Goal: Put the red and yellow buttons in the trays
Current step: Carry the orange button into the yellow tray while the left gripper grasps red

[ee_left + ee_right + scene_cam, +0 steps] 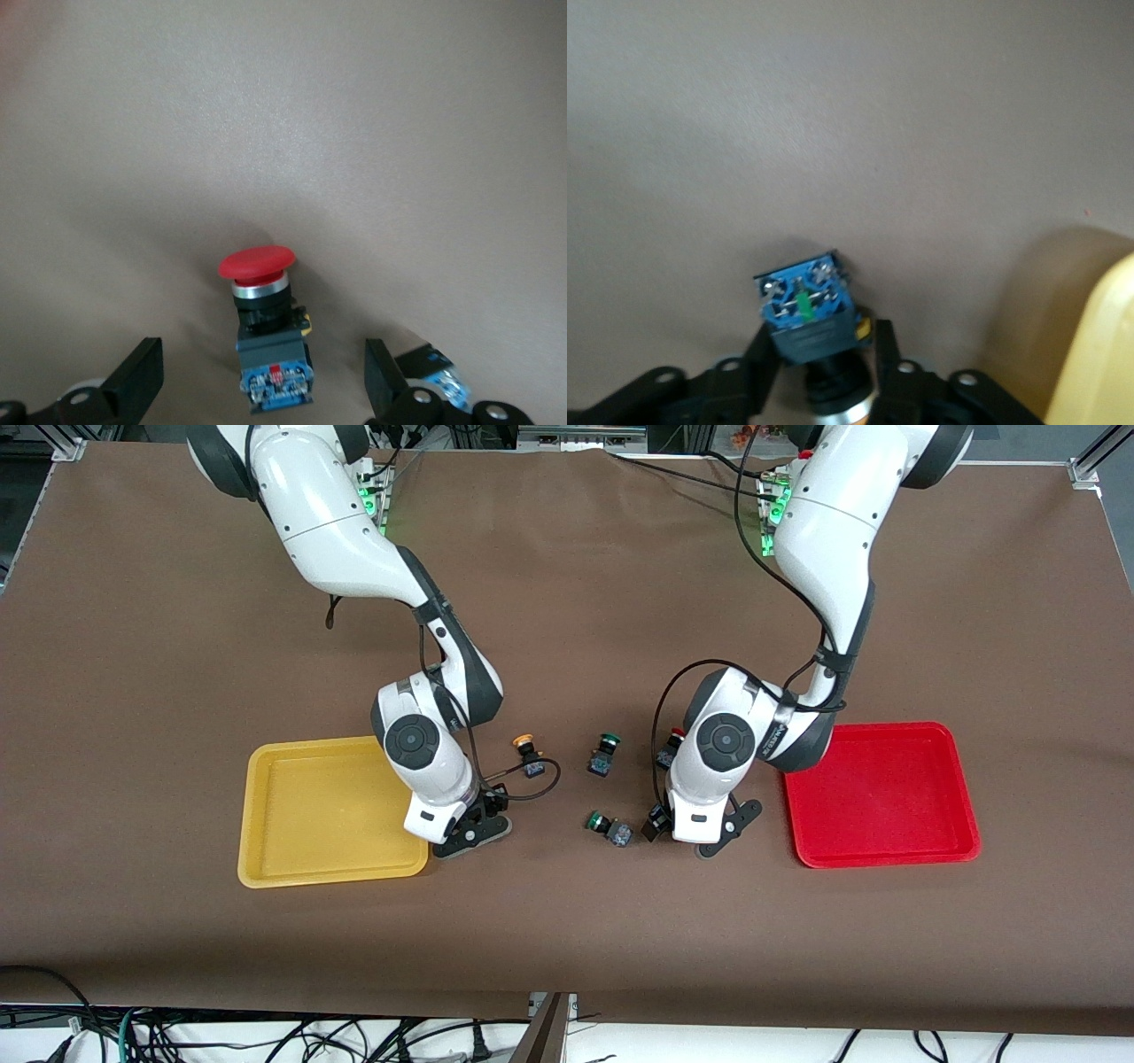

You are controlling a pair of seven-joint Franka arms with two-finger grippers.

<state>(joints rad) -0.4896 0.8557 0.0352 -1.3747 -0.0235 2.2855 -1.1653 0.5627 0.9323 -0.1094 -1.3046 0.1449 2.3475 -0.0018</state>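
My right gripper is shut on a button with a dark body and blue terminals. Its cap is mostly hidden, with a trace of orange under the silver ring. In the front view this gripper is low beside the yellow tray. My left gripper is open, its fingers either side of a red button lying on the table, not touching it. In the front view the left gripper is low, near the red tray. A second red button and a yellow button lie between the arms.
Two green-capped buttons lie between the grippers. The nearer one is close to my left gripper, and a blue-bodied piece shows beside one left finger. Both trays hold nothing that I can see. The brown table cover spreads all round.
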